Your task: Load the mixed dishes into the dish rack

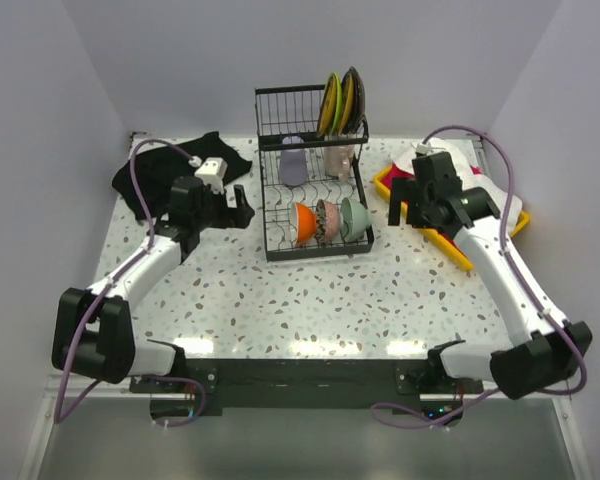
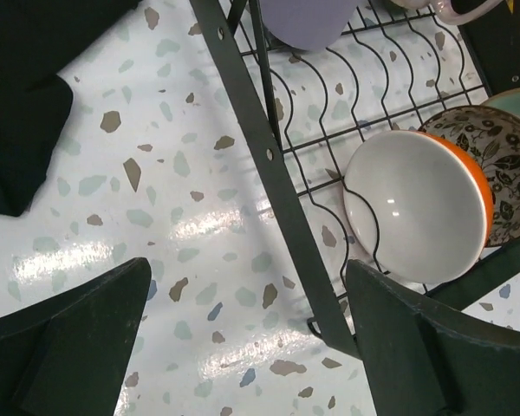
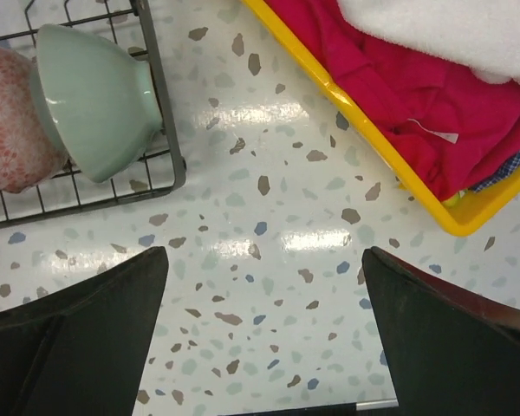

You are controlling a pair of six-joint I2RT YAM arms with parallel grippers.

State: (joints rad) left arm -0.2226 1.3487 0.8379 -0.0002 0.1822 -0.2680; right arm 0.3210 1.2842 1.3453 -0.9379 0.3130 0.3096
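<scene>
The black wire dish rack (image 1: 267, 205) stands at the table's middle back. On its lower grid several bowls lean on edge: white-inside orange (image 2: 416, 204), black-white patterned (image 2: 503, 173), red floral (image 3: 9, 121) and pale green (image 3: 91, 100). A lavender mug (image 1: 294, 160) and a pinkish mug (image 1: 340, 160) sit behind them. Lime green (image 1: 331, 103) and black (image 1: 355, 100) plates stand in the raised basket. My left gripper (image 2: 247, 295) hangs open at the rack's left edge, holding nothing, with the rack's frame bar below it. My right gripper (image 3: 264, 277) is open over bare table, just right of the rack.
A yellow tray (image 3: 355, 113) with red and white cloths lies at the right, close to my right gripper. A black cloth (image 1: 170, 170) lies at the back left behind my left arm. White walls close in the table on three sides.
</scene>
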